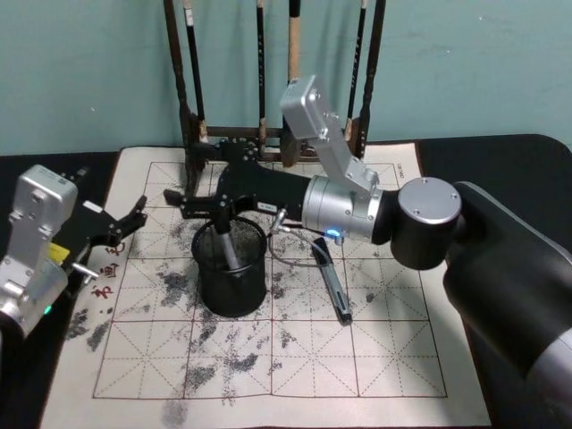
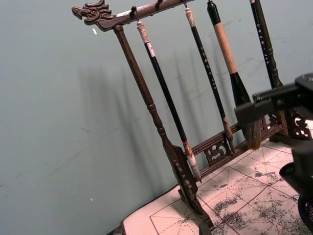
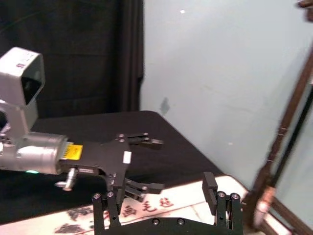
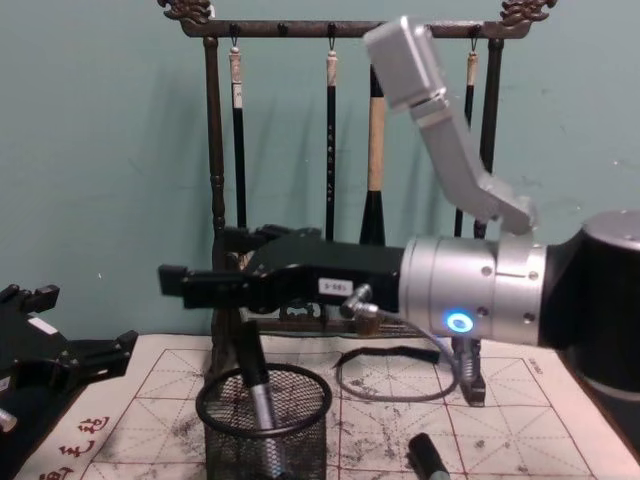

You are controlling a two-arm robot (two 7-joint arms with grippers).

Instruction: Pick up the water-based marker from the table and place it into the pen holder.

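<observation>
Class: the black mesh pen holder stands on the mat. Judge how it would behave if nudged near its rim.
The pen holder is open wire mesh, so probably light and easily slid across the mat. A marker leans inside it, under the open right gripper, so a rim nudge might tip it. The thick rim suggests it is stiff.

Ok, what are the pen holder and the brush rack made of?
Pen holder, under the right gripper: black wire mesh, probably metal, see-through wall. Brush rack: dark carved wood by the look, slight sheen, dragon-head ends.
</observation>
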